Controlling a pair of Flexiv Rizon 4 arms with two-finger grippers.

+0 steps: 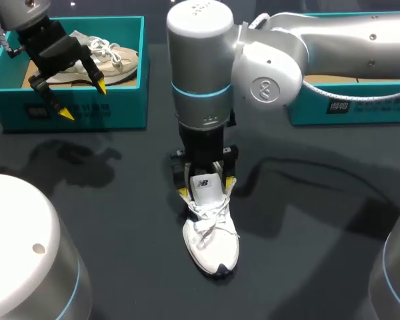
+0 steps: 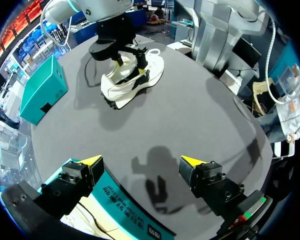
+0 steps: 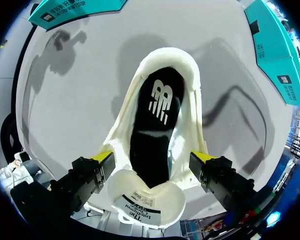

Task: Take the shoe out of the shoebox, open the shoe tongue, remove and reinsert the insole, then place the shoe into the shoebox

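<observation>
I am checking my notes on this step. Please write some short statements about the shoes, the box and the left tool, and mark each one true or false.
1. The white shoe stands on the table, not in a shoebox. True.
2. The left tool holds a shoe. False: it is open and empty, above the left shoebox.
3. A black insole lies inside the white shoe. True.
4. The left shoebox is empty. False: a beige shoe lies in it.
</observation>
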